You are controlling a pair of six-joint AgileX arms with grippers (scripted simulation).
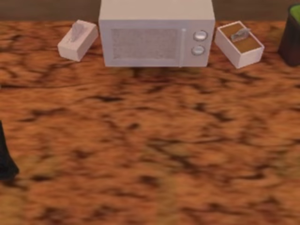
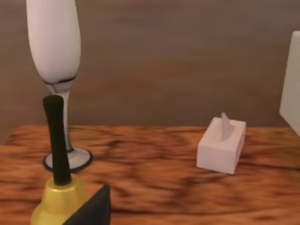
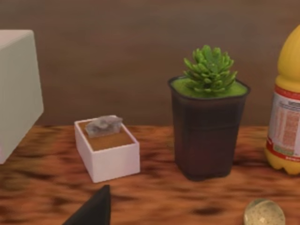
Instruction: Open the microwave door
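Microwave (image 1: 157,33) sits at the far edge of the table (image 1: 150,150), about centre, front facing the camera. Microwave door (image 1: 143,44) is flush with the body, closed, mesh window across most of it, slim vertical handle (image 1: 182,46) at its right edge. Two round silver knobs (image 1: 199,42) stacked on the panel right of the handle.

Tissue box (image 1: 78,40) just beside the microwave on the left, angled, not touching as far as I can tell. Small white open box (image 1: 239,44) with brown inside and a grey lump in it just beside the microwave on the right, also angled. Dark plant pot (image 1: 290,35) at the far right edge; right wrist view shows a green succulent in it, a yellow bottle (image 3: 287,108) next to it and a small glassy ball (image 3: 264,213) nearer the camera.

Left wrist view: tall white glass (image 2: 54,75) and a yellow bell (image 2: 58,187) with black handle, well apart from the tissue box.

Left arm (image 1: 5,154) parked at the table's left edge; only a dark fingertip (image 2: 91,208) shows, grip state cannot tell. Right gripper: same, one dark tip (image 3: 93,208) in the right wrist view, cannot tell.
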